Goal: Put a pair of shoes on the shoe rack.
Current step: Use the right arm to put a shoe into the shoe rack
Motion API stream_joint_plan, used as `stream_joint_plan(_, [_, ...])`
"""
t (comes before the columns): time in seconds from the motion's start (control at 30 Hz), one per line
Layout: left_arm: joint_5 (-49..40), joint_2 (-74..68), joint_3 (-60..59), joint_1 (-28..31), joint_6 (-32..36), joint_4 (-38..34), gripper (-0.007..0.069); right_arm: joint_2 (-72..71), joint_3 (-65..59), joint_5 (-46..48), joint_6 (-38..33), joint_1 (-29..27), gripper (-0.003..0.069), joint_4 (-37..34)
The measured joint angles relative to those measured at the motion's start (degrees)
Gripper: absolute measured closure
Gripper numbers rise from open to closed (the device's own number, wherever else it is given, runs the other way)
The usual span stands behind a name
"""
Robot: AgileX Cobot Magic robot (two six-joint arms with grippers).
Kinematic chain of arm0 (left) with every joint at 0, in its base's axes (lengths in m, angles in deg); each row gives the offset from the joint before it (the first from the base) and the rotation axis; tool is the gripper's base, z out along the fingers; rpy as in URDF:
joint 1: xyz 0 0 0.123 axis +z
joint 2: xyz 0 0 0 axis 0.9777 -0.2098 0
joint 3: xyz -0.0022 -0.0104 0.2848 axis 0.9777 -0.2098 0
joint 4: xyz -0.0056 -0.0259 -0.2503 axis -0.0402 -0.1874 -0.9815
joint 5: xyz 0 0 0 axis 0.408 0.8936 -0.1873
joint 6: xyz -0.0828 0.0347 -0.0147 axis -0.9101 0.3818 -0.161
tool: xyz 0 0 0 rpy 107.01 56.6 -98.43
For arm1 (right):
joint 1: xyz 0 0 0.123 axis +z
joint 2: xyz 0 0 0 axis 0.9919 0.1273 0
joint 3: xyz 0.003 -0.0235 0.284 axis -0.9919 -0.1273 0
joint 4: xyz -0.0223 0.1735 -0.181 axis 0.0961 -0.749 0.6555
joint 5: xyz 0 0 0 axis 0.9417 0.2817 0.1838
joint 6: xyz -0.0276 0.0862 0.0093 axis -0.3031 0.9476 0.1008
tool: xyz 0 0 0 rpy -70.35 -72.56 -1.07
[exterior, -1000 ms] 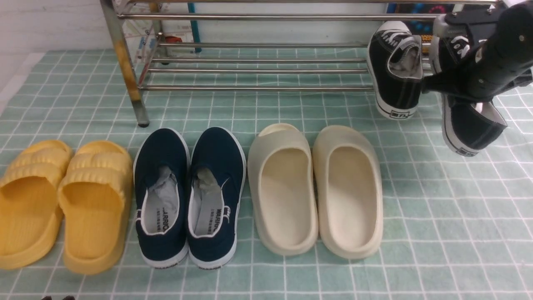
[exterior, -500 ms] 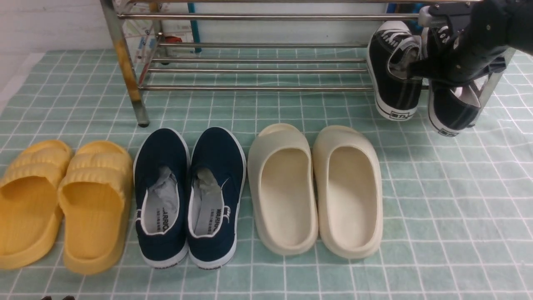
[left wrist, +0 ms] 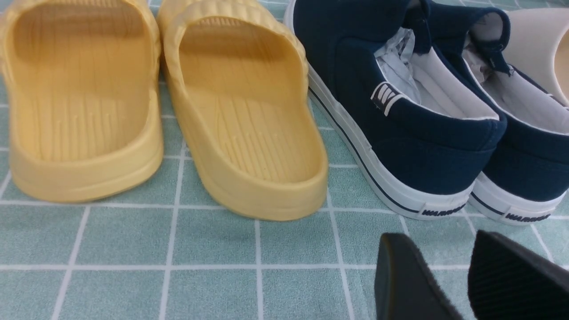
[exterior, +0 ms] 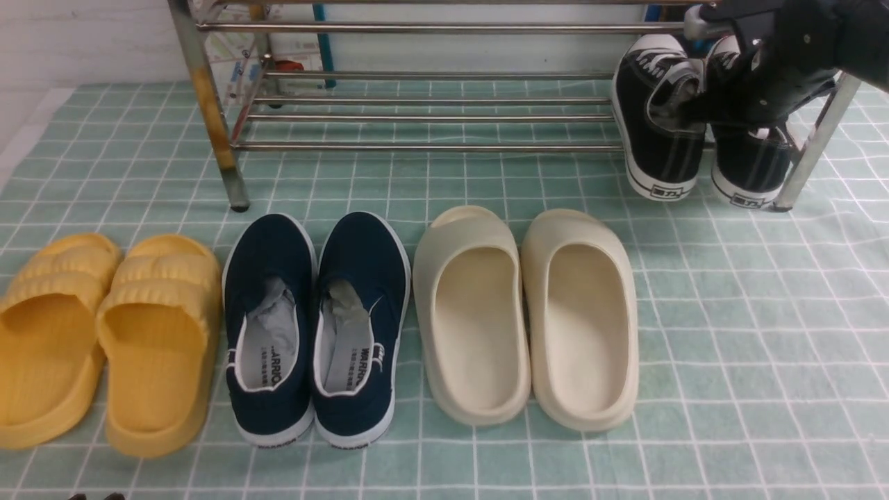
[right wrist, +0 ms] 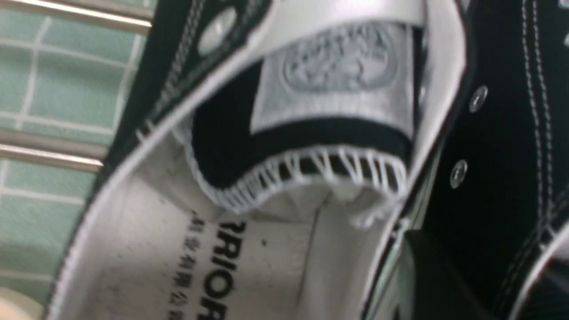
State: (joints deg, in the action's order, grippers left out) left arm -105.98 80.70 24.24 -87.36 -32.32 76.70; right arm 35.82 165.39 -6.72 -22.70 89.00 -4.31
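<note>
Bars of the shoe rack [exterior: 430, 146] carry both black sneakers [exterior: 660, 139] at the rack's right end, directly beneath the right fingers [exterior: 715, 107]. The two sneakers lean side by side and touching, white toe caps up and heels down past the front bar, close to the green checked surface [exterior: 729, 312]; whether the heels rest on it cannot be told. The right fingers reach down at the collars, one sneaker under them and the other just to their left, with the rack's right front leg [exterior: 810, 149] just to their right. From the right wrist, a white-lined sneaker opening with its tongue label fills the view. One dark finger [right wrist: 426, 275] shows between that collar and the black canvas side of the neighbouring sneaker. The right fingers stand a little apart; whether they grip the collar cannot be told. The left fingers [left wrist: 404, 284] hover low over the surface, a little apart with bare cloth showing between them, holding nothing. Ahead of the left fingers stand the yellow slippers [left wrist: 249, 111] and the navy slip-ons [left wrist: 355, 66], side by side. The cream slippers [exterior: 472, 229] lie beyond the navy pair, between the two sets of fingers.
</note>
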Motion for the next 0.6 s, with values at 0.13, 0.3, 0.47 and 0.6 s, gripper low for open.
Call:
stream_joint_plan(0.13, [0.0, 0.0, 0.0, 0.0, 0.0, 0.0, 0.0386, -0.65, 0.52, 2.27, -0.39, 0.0, 0.0328, 0.14])
stream_joint_plan(0.3, [0.0, 0.0, 0.0, 0.0, 0.0, 0.0, 0.0386, -3.1, 1.52, 9.06, -1.54, 0.83, 0.0286, 0.2])
stream_joint_plan(0.47, [0.0, 0.0, 0.0, 0.0, 0.0, 0.0, 0.0386, -4.58, 1.64, 15.01, -5.33, 2.57, 0.0333, -0.95])
stream_joint_plan(0.6, [0.0, 0.0, 0.0, 0.0, 0.0, 0.0, 0.0386, -5.87, 1.64, 17.61, -7.06, 3.71, 0.0457, -1.76])
